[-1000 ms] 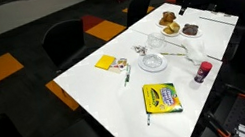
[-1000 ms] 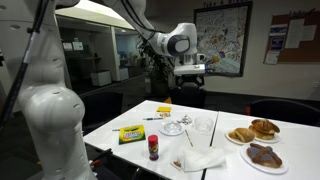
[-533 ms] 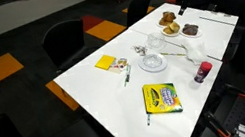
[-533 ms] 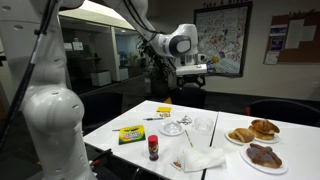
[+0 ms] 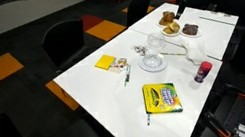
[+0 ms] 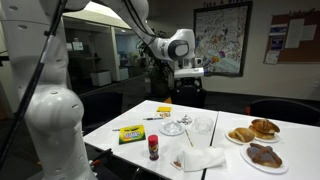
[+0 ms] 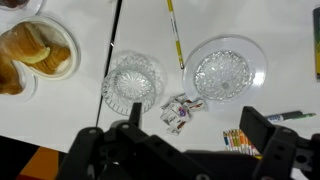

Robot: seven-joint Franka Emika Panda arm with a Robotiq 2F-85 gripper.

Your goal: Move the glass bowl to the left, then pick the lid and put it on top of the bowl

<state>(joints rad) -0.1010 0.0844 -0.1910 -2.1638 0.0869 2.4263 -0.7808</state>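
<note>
The glass bowl [image 7: 226, 70] is a deep clear dish on the white table; it shows in both exterior views [image 5: 152, 63] [image 6: 173, 127]. The lid [image 7: 133, 82], a wider round clear piece, lies beside it away from the food plates, apart from the bowl [image 5: 161, 39] [image 6: 203, 124]. My gripper [image 7: 192, 140] is open and empty, high above the table over both pieces. It shows in both exterior views [image 5: 181, 7] [image 6: 188, 82].
A crumpled wrapper [image 7: 180, 110] lies between bowl and lid, a pen [image 7: 175, 35] beyond them. Crayon box [image 5: 162, 98], yellow sticky-note pad [image 5: 107, 63], red-capped bottle [image 5: 202, 71], plates of pastries [image 5: 170, 19] [image 7: 35, 50] and a white napkin [image 6: 205, 158] share the table. Chairs surround it.
The arm has shifted slightly, with the gripper a little lower and further left in an exterior view. Nothing on the table has moved.
</note>
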